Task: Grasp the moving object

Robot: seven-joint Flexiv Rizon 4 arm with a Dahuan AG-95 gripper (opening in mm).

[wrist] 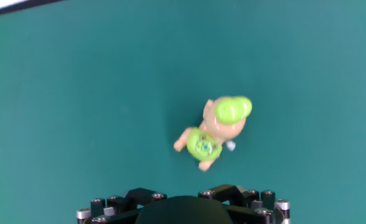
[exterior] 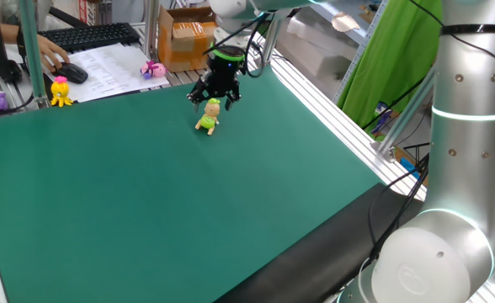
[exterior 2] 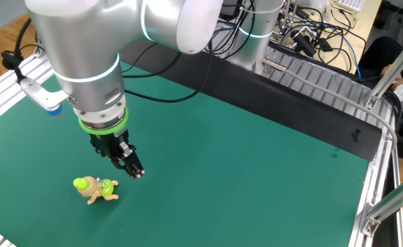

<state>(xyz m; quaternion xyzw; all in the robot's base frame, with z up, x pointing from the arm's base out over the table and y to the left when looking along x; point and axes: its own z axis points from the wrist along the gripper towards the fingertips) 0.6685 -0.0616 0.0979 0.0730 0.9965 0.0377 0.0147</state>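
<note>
Overhead, my gripper (exterior: 216,91) hovered near the mat's (exterior: 146,194) far edge, off the toy (exterior: 208,117) lying just beside it, holding nothing; I judged I was tracking before dropping. My fingers were spread wide open.

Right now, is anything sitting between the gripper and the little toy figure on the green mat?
Nothing visible. The gripper hangs just above and beside the toy figure, with only bare green mat between them. The yellow octopus toy sits far off at the mat's edge.
</note>
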